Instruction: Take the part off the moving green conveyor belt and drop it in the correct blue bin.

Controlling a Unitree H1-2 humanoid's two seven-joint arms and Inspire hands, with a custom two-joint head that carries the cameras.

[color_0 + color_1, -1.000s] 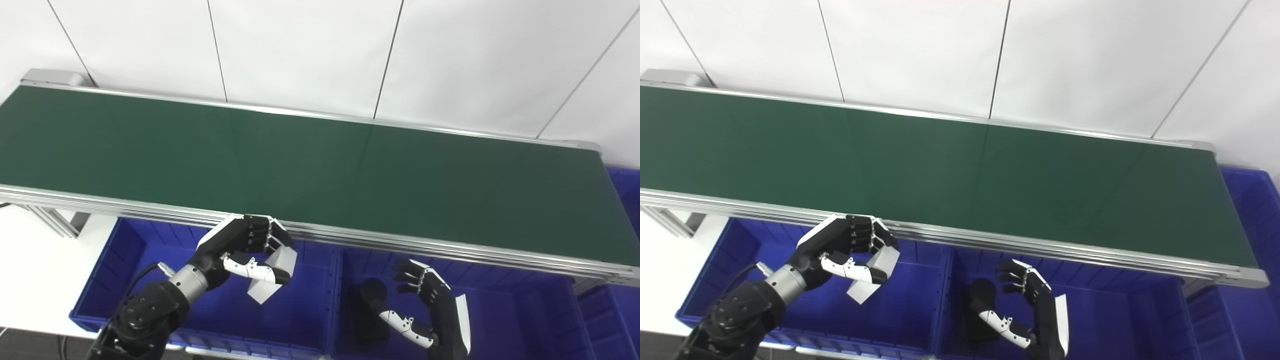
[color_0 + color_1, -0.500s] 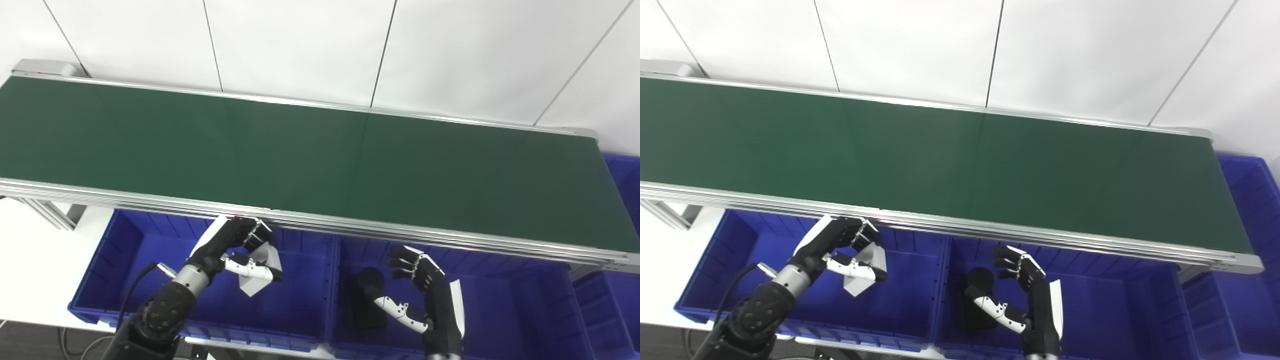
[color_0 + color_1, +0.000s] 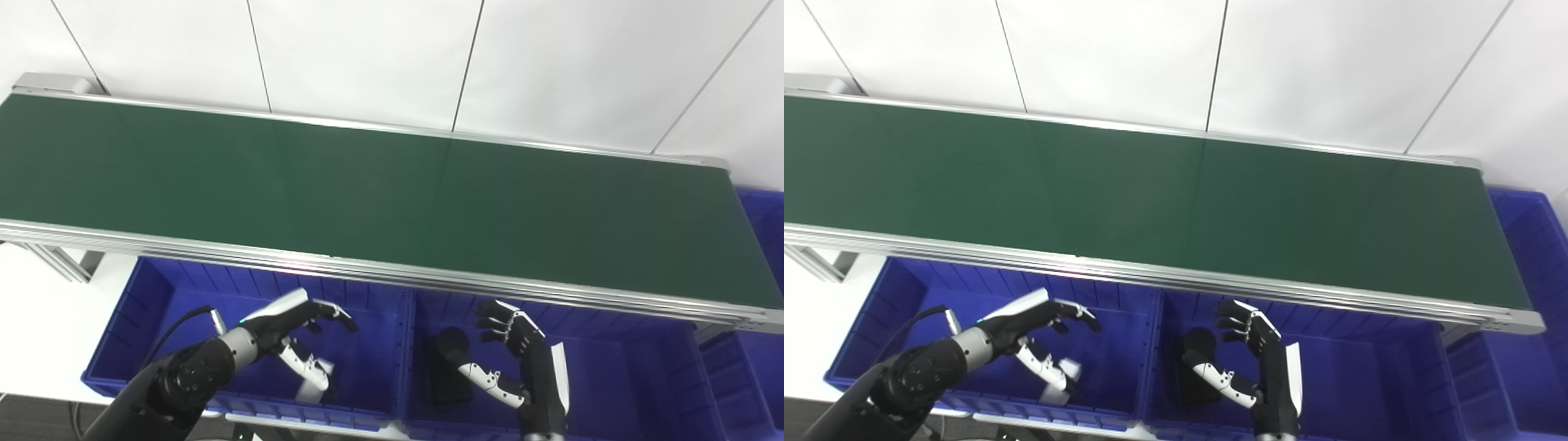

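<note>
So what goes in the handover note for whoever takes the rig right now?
Left hand: open over the left bin, holding nothing.
Right hand: open over the middle bin, idle.
White part: low in the left bin, just below the left thumb.
Black part: in the middle bin.
Belt: no part on it.
Done: white part released.
Left: wait for the next part.

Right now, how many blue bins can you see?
3. One bin lies under the left hand, one bin under the right hand, one bin past the belt's right end. More may be hidden.
</note>
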